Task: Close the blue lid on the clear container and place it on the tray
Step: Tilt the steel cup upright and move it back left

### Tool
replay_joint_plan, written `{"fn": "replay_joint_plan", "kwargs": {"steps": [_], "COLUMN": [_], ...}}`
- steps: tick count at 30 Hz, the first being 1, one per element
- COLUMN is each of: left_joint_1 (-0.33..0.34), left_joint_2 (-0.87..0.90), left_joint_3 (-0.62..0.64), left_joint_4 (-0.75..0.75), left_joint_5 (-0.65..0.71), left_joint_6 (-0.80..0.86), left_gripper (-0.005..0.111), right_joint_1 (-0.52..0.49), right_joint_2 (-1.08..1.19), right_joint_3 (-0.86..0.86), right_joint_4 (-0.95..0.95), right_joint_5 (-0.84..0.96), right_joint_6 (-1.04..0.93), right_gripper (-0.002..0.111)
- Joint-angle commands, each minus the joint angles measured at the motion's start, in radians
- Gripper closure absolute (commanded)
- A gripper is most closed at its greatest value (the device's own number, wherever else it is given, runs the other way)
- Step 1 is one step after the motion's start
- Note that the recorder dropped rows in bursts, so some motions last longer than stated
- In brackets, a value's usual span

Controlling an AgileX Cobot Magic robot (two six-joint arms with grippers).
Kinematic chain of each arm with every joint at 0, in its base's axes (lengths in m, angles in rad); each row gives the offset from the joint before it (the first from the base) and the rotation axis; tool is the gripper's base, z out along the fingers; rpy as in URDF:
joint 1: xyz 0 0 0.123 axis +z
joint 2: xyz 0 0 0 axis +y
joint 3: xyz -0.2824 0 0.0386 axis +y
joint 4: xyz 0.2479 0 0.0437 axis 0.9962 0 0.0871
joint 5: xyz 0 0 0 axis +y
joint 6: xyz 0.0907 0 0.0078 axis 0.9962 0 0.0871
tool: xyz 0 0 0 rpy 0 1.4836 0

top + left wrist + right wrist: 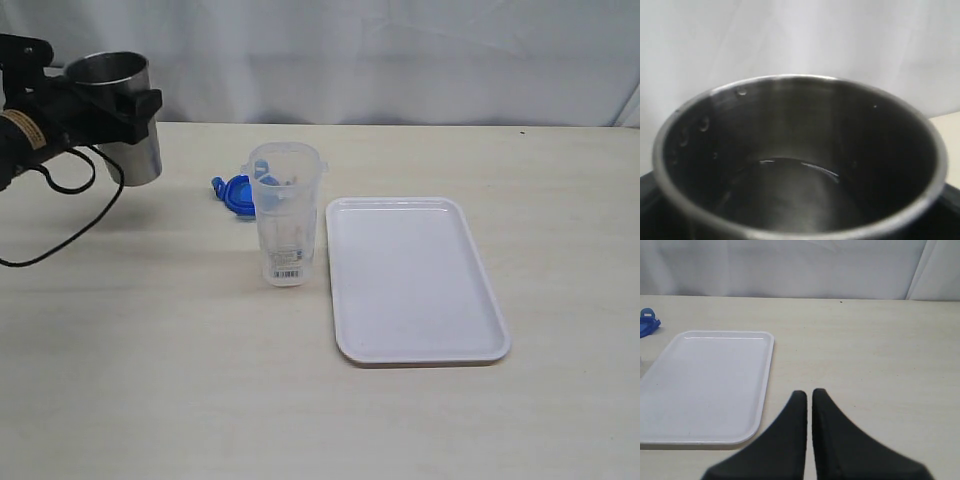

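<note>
two grippers: left gripper grasps the steel cup; right gripper, clenched empty, sits across the tray from the blue lid. lid lies flat behind the clear container, toward the table's far edge.

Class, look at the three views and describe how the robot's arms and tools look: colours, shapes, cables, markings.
The left arm is black, with a yellowish printed label near the wrist and a thin black cable looping below. The left tool is black and blocky. The right tool has two matte black fingers tapering to rounded tips.
</note>
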Motion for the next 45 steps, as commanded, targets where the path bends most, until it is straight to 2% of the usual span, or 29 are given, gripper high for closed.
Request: {"fn": "replay_joint_plan", "kwargs": {"steps": [1,9,24,31,45], "left_joint_1": [0.025,0.025,0.022,0.022,0.022], "left_joint_2": [0.011,0.132,0.364,0.38,0.38], "left_joint_3": [-0.087,-0.199,-0.426,-0.426,-0.424], "left_joint_4": [0.05,0.068,0.068,0.068,0.085], "left_joint_5": [-0.052,-0.105,-0.077,-0.031,-0.024], "left_joint_6": [-0.048,-0.045,-0.045,-0.018,-0.048], "left_gripper": [0.107,0.107,0.107,0.107,0.107], "right_joint_1": [0.002,0.002,0.002,0.002,0.002], "right_joint_2": [-0.005,-0.005,-0.005,-0.005,-0.005], "right_joint_3": [0.003,0.003,0.003,0.003,0.003], "right_joint_4": [-0.002,-0.002,-0.002,-0.002,-0.002], "right_joint_5": [-0.011,-0.011,-0.011,-0.011,-0.011], "right_joint_6": [-0.008,-0.008,-0.008,-0.008,-0.008], "right_gripper": [0.104,0.104,0.104,0.104,0.104]}}
